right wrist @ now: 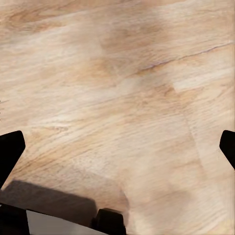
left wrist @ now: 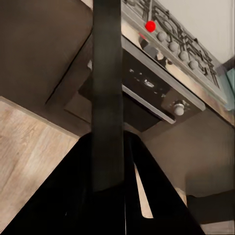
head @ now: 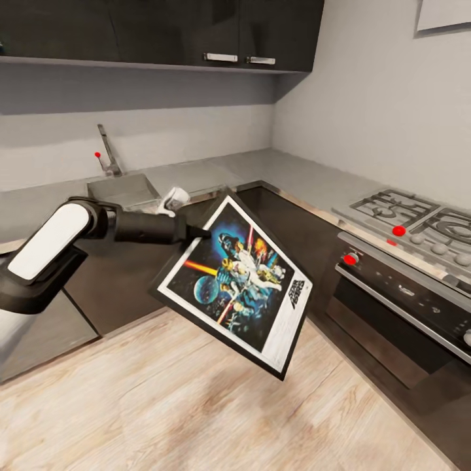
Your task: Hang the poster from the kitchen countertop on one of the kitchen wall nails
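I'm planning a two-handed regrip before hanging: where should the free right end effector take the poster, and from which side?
Probably the poster's black frame edge at the lower right, opposite the edge the left end effector pinches. The poster hangs tilted over the wood floor, art side up, so that edge is free. Come from the oven side, fingers straddling the thin frame.

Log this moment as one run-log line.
phase: carrying | left tool: shut on poster, tilted, above floor | right tool: open, over floor | countertop: behind
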You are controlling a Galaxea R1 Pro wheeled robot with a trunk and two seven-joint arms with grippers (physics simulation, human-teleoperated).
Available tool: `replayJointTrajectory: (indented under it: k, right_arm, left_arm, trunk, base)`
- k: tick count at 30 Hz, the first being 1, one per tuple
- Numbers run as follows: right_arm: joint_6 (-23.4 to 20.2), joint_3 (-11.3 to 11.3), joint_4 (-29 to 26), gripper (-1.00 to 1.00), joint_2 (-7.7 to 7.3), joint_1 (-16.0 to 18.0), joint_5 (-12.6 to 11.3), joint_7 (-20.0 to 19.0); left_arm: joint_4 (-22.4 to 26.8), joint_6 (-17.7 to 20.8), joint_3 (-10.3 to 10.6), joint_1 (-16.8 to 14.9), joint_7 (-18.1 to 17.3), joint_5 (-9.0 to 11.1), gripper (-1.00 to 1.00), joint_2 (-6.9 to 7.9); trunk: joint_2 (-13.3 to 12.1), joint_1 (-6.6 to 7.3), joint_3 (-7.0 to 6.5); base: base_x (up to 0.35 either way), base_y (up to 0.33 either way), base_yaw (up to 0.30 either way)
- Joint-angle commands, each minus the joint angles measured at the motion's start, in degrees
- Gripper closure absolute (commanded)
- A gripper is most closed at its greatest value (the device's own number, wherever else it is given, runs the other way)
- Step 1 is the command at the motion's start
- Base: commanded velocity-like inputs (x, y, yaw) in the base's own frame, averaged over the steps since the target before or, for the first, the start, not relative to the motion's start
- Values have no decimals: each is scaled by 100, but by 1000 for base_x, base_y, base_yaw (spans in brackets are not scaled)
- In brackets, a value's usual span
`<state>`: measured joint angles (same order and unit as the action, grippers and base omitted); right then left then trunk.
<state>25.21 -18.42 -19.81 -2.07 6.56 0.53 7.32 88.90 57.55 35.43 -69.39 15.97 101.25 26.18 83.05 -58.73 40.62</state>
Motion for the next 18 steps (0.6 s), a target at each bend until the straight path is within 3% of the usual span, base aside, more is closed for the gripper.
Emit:
replayJointTrajectory:
  k: [1,6,9,11,12,14,15,17,18]
  right_arm:
    - [5,-48,-43,-100,-33,3,7,-3]
    - [-13,-39,-460,-100,-351,3,3,-630]
    - [-29,-3,-899,-100,-881,3,-40,-1375]
    - [-31,23,-988,-100,-987,5,-48,-1487]
    - [-35,55,-1101,-100,-1109,8,-53,-1570]
    - [-45,100,-1285,-100,-1310,16,-59,-1695]
    - [-101,120,-1365,-100,-1437,26,-64,-1814]
    - [-274,136,-1418,-100,-1545,34,-63,-1989]
    - [-499,146,-1454,-100,-1618,39,-57,-2177]
  left_arm:
    - [6,0,51,-7,38,51,100,7]
    - [32,9,191,-5,-62,46,100,-2]
    - [78,37,236,-5,-142,38,100,54]
    - [83,40,241,-5,-150,36,100,116]
    - [87,42,244,-3,-155,15,100,173]
    - [90,44,311,-3,-159,-117,100,245]
    - [91,44,407,-3,-171,-269,100,279]
    - [92,43,508,-4,-211,-472,100,302]
    - [90,39,575,-4,-323,-690,100,317]
  trunk:
    - [3,0,5]
    - [3,0,5]
    - [3,0,5]
    - [3,0,5]
    - [3,0,5]
    - [3,0,5]
    - [3,0,5]
    - [3,0,5]
    - [3,0,5]
  base:
    - [0,0,0]
    - [0,0,0]
    - [0,0,0]
    - [0,0,0]
    - [0,0,0]
    - [0,0,0]
    - [0,0,0]
    - [0,0,0]
    - [0,0,0]
